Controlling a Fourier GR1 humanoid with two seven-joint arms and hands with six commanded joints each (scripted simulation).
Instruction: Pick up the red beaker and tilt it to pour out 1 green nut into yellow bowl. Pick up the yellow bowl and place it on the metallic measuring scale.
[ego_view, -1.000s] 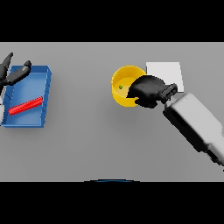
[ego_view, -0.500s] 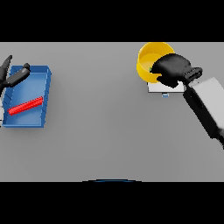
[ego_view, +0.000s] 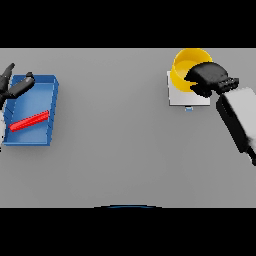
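Two hands are showing over the grey surface, and only the right one is doing work. Going by size, the blue tray is lying at the far left, its long side running away from the robot, and inside it the red beaker is lying on its side, its long axis slanting from lower left up to the right; which end is the mouth I cannot tell. It looks parked there as a piece whose pouring step is not in hand now. Near the right, the metallic measuring scale is sitting flat as a pale square plate, a small mark just below its front edge. The yellow bowl is hanging over the scale's far half, its opening facing up and slightly toward the view, so it appears tipped a little rather than level; whether its base is touching the plate is hidden. The right hand is gripping the bowl's right rim, fingers curled round the wall, presumably to bring it down onto the plate. The left hand is idling at the tray's upper left corner, fingers relaxed and holding nothing. No green nut is visible.
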